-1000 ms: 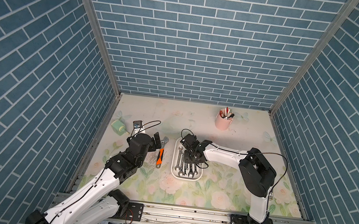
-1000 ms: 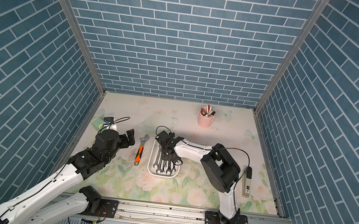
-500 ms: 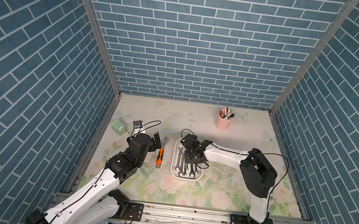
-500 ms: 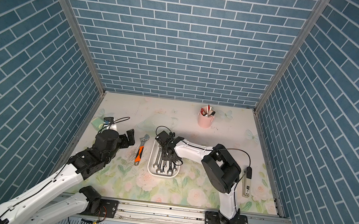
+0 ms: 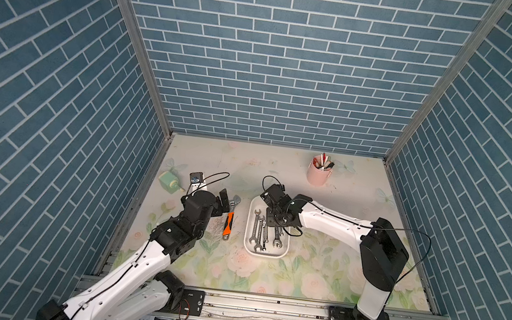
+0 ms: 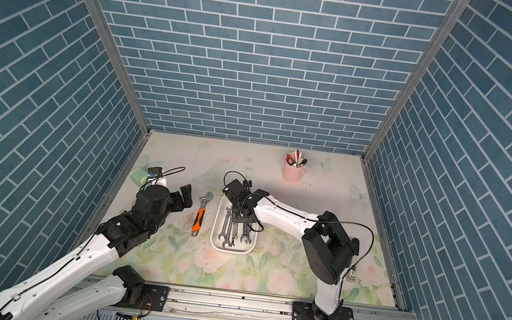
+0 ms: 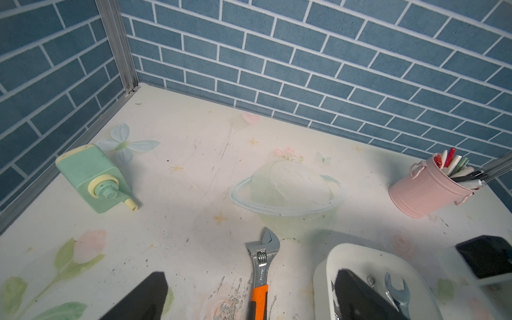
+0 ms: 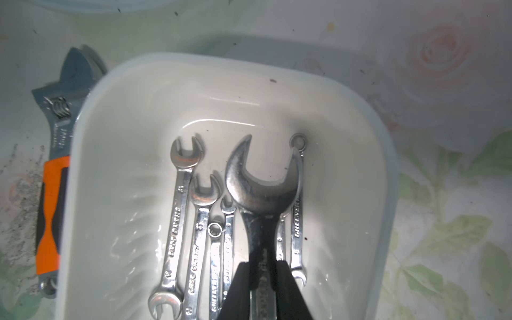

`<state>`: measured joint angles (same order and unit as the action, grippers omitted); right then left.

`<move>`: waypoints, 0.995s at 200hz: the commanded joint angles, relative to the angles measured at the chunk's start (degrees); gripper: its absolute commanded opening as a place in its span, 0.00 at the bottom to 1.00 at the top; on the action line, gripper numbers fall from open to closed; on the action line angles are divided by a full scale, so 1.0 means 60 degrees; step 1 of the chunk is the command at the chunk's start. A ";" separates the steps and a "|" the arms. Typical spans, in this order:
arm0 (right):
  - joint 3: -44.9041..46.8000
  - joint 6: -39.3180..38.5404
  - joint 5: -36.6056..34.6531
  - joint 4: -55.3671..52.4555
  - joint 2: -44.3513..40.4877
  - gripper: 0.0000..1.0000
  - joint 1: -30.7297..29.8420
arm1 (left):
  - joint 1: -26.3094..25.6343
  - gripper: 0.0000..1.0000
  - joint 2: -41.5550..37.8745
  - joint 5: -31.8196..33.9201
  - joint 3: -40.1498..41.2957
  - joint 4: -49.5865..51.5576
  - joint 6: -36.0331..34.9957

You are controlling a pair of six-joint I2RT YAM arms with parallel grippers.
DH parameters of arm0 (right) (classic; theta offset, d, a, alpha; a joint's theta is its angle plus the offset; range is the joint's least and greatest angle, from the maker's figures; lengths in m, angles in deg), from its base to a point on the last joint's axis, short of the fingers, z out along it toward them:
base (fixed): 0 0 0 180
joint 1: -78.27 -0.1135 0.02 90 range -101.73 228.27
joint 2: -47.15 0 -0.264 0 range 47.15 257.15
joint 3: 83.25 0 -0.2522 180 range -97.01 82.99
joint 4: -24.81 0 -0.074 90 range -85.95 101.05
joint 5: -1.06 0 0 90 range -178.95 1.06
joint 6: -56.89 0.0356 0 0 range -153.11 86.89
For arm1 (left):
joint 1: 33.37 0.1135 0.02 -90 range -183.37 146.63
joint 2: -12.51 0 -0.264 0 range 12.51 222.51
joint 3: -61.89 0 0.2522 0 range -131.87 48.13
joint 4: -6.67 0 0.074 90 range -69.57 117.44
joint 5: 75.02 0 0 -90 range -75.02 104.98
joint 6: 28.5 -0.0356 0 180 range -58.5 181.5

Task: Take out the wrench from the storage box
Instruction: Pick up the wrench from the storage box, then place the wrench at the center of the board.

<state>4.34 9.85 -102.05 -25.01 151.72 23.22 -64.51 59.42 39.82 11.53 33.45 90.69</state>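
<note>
Top views look down; close wrist views apparently share storage box.

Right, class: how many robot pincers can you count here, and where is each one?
2. The left pincer is open over the table, near the orange-handled wrench. The right pincer is inside the white box, shut on the largest wrench. None seems hidden.

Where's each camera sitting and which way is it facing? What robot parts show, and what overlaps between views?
Both top views: high above the rail, looking down toward the back wall; left arm, right arm, whole table.
Left wrist: on the left arm, low, facing the back wall; open left gripper shows.
Right wrist: on the right arm, looking down into the storage box; right gripper shut on the large open-end wrench.
Shared: every view shows the adjustable wrench and storage box.
</note>
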 commanded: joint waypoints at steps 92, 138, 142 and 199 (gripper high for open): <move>-0.0137 -0.0742 -0.0775 -0.1199 -0.2194 0.14 0.1209 | 0.0047 1.00 -0.0027 0.0166 0.0079 0.0193 0.0057; 0.1138 -0.1024 -0.0629 -0.0785 -0.3033 0.14 0.1970 | 0.0040 1.00 0.0102 0.0169 0.0043 0.0200 0.0042; 0.1258 -0.1035 -0.0615 -0.0738 -0.3076 0.14 0.2015 | 0.0036 1.00 0.0107 0.0159 0.0042 0.0182 0.0056; 0.2824 -0.1161 0.0098 0.0621 -0.3034 0.14 0.2640 | 0.0047 1.00 0.0243 0.0134 0.0005 0.0228 0.0114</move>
<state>19.29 4.45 -103.25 -26.23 133.69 38.11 -64.51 60.84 39.82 11.55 33.60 90.71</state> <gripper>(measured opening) 0.161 0.999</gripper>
